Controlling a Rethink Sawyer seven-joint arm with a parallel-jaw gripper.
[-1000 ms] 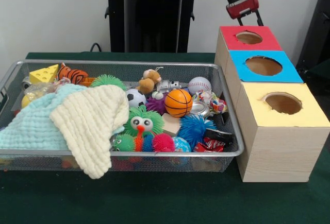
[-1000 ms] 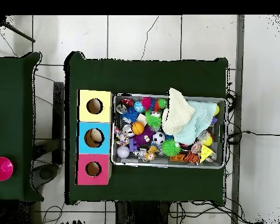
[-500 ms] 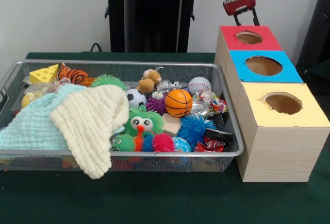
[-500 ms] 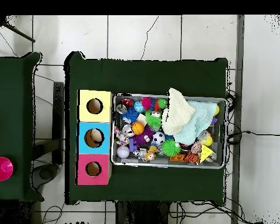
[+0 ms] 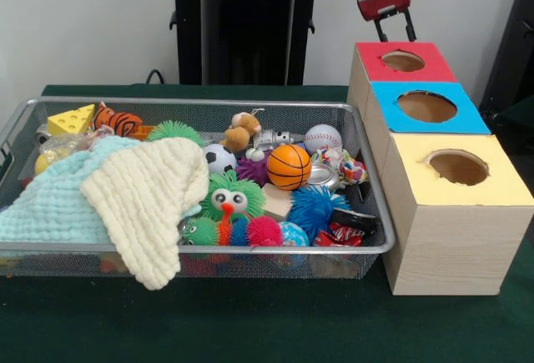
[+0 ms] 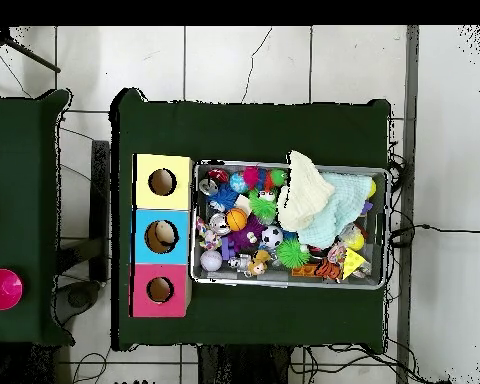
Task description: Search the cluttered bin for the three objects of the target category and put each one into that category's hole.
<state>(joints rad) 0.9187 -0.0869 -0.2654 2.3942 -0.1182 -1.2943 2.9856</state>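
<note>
A wire bin holds a heap of toys: an orange basketball, a baseball, a soccer ball, spiky rubber balls, a small teddy and a cheese wedge. To its right stand three boxes with round holes: red, blue and yellow. My gripper hangs low behind the red box's far edge, open, with nothing between its fingers. In the overhead view the boxes lie left of the bin; a tan object shows inside the blue hole.
A cream cloth and a mint cloth cover the bin's left half and hide what lies beneath. A black pedestal stands behind the bin. Green felt covers the table.
My gripper has risen a little and drifted slightly left behind the red box. The toys and cloths have not moved.
</note>
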